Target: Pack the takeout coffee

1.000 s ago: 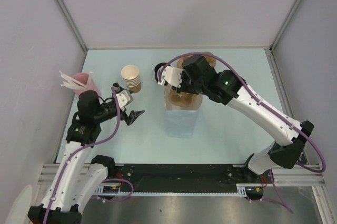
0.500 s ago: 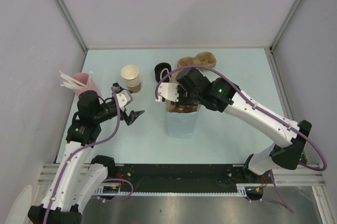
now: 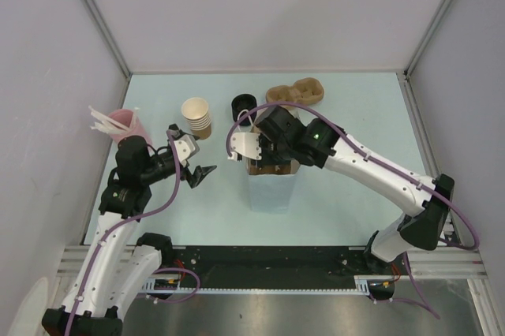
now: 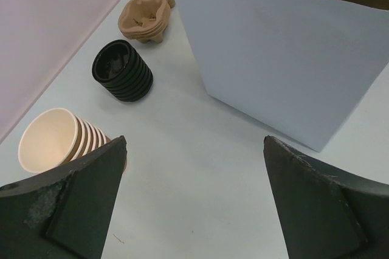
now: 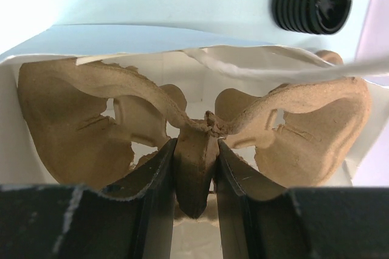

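Note:
The takeout coffee is out of view; no single cup shows. My right gripper (image 5: 194,145) is shut on the centre ridge of a tan moulded-pulp cup carrier (image 5: 73,107). The carrier hangs inside the open mouth of the pale blue paper bag (image 5: 121,34). From above, the right gripper (image 3: 264,151) sits over the bag (image 3: 273,190), with the brown carrier (image 3: 272,167) showing at its opening. My left gripper (image 3: 201,174) hovers left of the bag, open and empty. In its wrist view the left gripper (image 4: 194,149) faces bare table.
A stack of nested tan cups (image 3: 196,115) stands back left of the bag, also seen from the left wrist (image 4: 55,143). A stack of black lids (image 3: 244,105) and spare pulp carriers (image 3: 297,90) lie behind the bag. A pink cup of white stirrers (image 3: 118,123) stands far left.
My right gripper has moved lower and slightly forward over the bag, carrying the pulp carrier down into its mouth. The left arm has not moved.

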